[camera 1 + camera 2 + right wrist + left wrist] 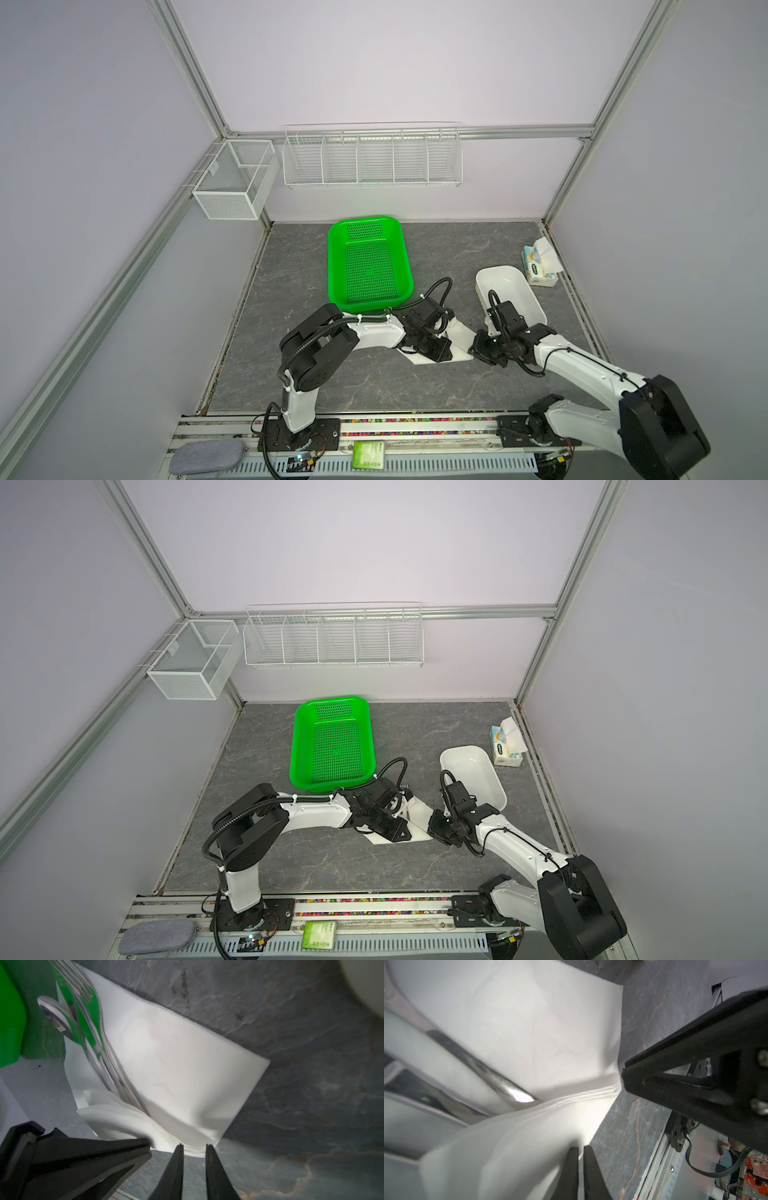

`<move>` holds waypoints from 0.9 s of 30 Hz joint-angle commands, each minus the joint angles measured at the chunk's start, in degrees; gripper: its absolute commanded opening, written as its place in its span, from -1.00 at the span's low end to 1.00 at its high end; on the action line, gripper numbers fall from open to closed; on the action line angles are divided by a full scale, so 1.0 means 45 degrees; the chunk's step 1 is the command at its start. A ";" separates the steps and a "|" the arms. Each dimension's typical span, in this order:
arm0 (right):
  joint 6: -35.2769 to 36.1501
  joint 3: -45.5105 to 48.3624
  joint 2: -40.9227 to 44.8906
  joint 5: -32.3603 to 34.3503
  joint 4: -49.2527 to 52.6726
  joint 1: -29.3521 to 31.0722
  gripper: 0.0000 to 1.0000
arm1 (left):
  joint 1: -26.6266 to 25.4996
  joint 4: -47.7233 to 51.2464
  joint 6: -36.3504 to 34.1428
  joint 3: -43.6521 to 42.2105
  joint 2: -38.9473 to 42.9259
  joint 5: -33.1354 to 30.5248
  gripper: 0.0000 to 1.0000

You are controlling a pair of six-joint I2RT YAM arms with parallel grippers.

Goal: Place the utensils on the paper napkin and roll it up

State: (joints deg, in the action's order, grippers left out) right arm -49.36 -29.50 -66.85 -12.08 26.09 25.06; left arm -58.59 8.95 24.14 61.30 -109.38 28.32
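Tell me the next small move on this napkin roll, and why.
Probably close the right gripper on the paper napkin edge that sits between its parted jaws. The left gripper looks shut on the same lifted fold, which already covers the handle ends of the utensils. A grip at both ends should keep the roll even as it turns over them.

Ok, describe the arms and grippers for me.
Both arms have white moulded links with black joint housings: left arm, right arm. A black corrugated hose, zip-tied in white, runs along the left; a thin black cable along the right. Left gripper and right gripper are black, with slim tapering fingers.
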 commanded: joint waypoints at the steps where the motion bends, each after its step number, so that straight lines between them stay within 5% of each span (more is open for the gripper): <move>1: 0.0052 0.0261 0.0226 -0.0029 0.0228 -0.0370 -0.51 | -0.0066 0.0265 -0.0223 0.0439 -0.0206 -0.0229 -0.80; 9: 0.0702 -0.0002 0.0119 0.1099 0.0862 -0.1339 -0.48 | -0.0066 0.0423 -0.0316 0.0558 -0.0209 -0.0219 -0.80; 15: 0.1761 -0.0229 0.0300 0.0609 0.0832 -0.2812 -0.44 | -0.0066 0.0378 -0.0306 0.0521 -0.0189 -0.0184 -0.80; 21: 0.1715 0.0277 0.0563 -0.1320 -0.0171 -0.2622 -0.25 | -0.0066 0.0305 -0.0295 0.0503 -0.0181 -0.0150 -0.80; 27: 0.1639 0.0121 -0.0364 -0.1461 -0.0738 -0.1918 -0.20 | -0.0066 0.0301 -0.0290 0.0487 -0.0210 -0.0063 -0.80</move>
State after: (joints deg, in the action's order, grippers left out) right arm -42.46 -29.12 -66.28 -16.78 24.51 15.14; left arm -58.59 9.98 23.51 62.46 -109.78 27.97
